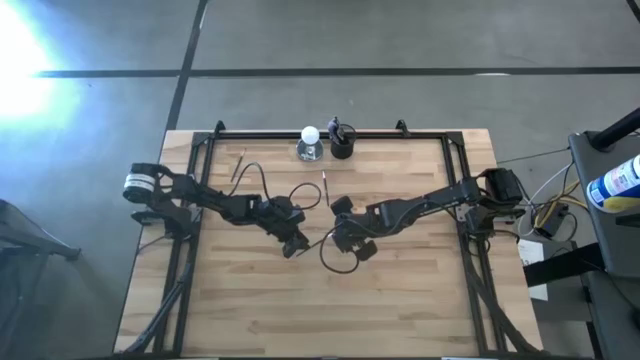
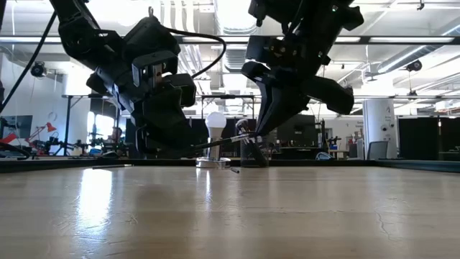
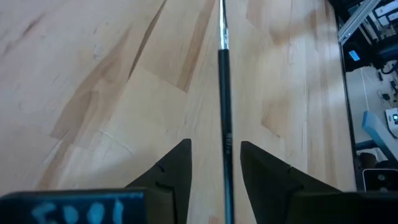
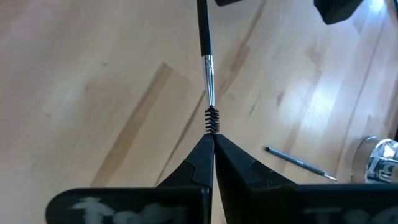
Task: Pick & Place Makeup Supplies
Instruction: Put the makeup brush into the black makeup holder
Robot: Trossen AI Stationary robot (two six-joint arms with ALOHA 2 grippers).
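Note:
A thin brush [image 4: 204, 37] with a dark handle, a silver ferrule and a small black spiral head hangs in the air between my two grippers, also seen in the low view [image 2: 223, 142]. My right gripper [image 4: 212, 138] is shut on its head end. My left gripper [image 3: 215, 165] is open near the table's middle. The handle [image 3: 225, 124] runs between its fingers, and I see no touch. In the high view the left gripper [image 1: 298, 243] and the right gripper [image 1: 338, 238] face each other closely. My right gripper pinches the brush at its spiral head [image 4: 212, 124], at the very tip, between the two fingertips. The fingers lie along the brush and slant down from the table's right. The brush is lifted clear of the table, nearly level, its handle reaching toward the left gripper.
One loose brush [image 1: 325, 188] lies on the wood past the grippers, and another [image 1: 238, 165] lies toward the far left. At the far edge stand a black cup [image 1: 341, 145] with brushes in it and a white ball [image 1: 310, 136] on a clear base. A black frame [image 1: 440, 135] borders the table.

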